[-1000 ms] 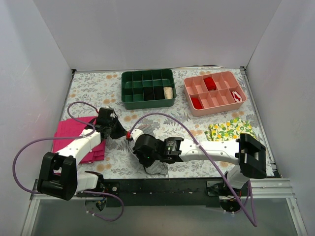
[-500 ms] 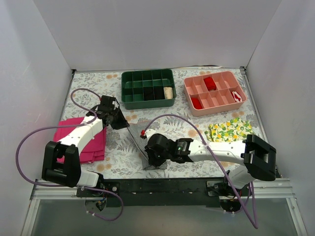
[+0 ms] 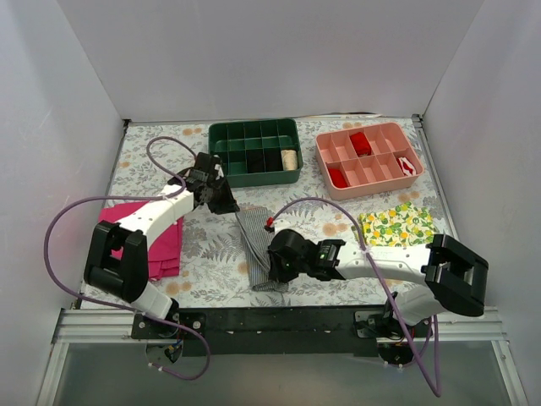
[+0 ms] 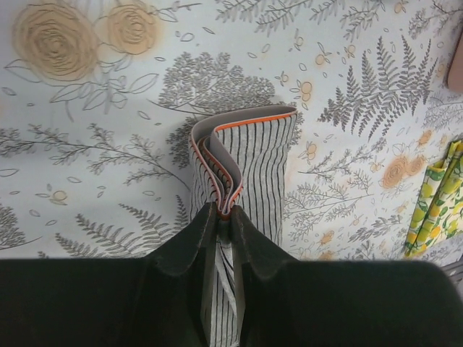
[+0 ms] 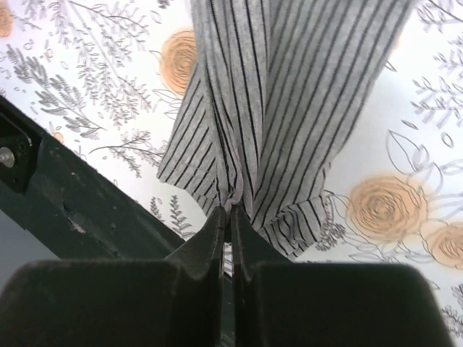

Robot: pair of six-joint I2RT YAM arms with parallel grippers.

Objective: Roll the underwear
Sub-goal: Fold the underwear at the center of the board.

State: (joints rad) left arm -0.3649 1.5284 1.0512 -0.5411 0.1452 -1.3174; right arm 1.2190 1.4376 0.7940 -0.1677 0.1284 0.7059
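The grey-and-white striped underwear (image 3: 254,245) lies as a long folded strip on the floral table, running from its far end to its near end. My left gripper (image 3: 233,207) is shut on its far end, pinching the orange-pink trimmed waistband (image 4: 224,195), which bunches in folds. My right gripper (image 3: 272,272) is shut on the near hem end (image 5: 239,195), close to the table's front edge. The fabric (image 5: 289,94) is pulled between the two grippers. In the left wrist view the striped cloth (image 4: 264,159) is pinched between my jaws.
A magenta cloth (image 3: 161,241) lies at the left under the left arm. A lemon-print cloth (image 3: 397,224) lies at the right. A green divided tray (image 3: 254,152) and a pink divided tray (image 3: 368,156) stand at the back. The black front rail (image 5: 79,210) is just beside my right gripper.
Both grippers have moved right and the left one farther back, carrying the underwear. The strip is now pulled longer and straighter between them.
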